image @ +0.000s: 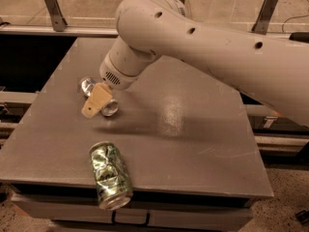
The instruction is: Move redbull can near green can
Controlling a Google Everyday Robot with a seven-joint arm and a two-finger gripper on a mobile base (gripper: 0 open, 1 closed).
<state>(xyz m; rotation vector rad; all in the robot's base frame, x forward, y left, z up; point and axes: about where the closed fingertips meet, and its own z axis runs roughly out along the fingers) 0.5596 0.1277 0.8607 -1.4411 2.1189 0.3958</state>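
Observation:
The redbull can (88,85) lies on its side on the left of the grey table (193,144), one silver end (110,109) pointing toward the front. My gripper (97,101) sits right over the can's middle and covers it; it does not grip the can yet. The green can (110,175) lies on its side near the table's front edge, about a can's length in front of the redbull can, with its silver end facing forward.
My large white arm (207,47) reaches in from the right over the table's back half. The table's front edge (145,190) lies under the green can's front end. A metal rail (48,30) runs behind the table.

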